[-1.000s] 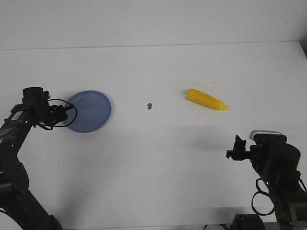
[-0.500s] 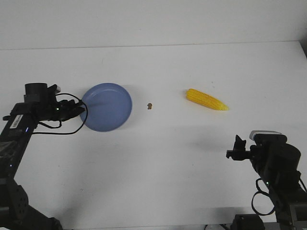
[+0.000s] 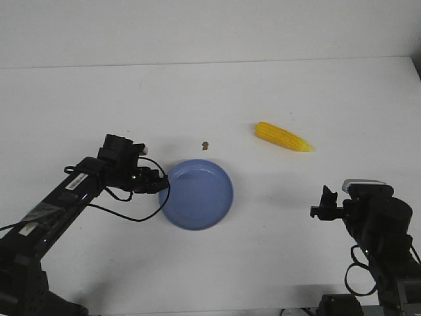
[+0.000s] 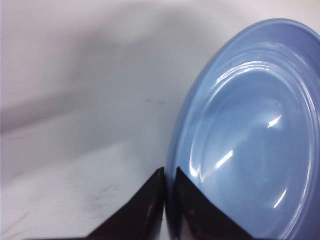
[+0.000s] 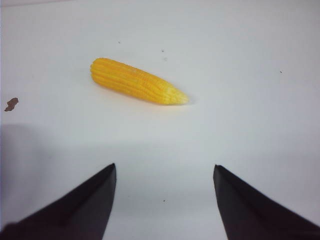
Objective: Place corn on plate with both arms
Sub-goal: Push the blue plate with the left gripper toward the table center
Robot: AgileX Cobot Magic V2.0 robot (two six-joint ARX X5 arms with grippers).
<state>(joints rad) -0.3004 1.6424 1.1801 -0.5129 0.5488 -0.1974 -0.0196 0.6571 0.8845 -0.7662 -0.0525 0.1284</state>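
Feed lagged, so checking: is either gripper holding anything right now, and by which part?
The left gripper is shut on the plate, pinching its rim on the side toward the left arm. The right gripper is open and holds nothing; the corn lies untouched.

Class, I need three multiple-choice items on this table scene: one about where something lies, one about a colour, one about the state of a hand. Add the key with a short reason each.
1. Where does the corn lie?
A. on the plate
B. on the table, to the right of the plate
C. in the right hand

2. What colour is the plate?
A. blue
B. white
C. green

3. How is the left hand?
A. open, far from the plate
B. shut on the corn
C. shut on the plate's rim

Key: 1 B, the front view shows the corn on bare table, apart from the plate. 2 A, both views of it show blue. 3 C, the left wrist view shows the fingers pinching the rim.
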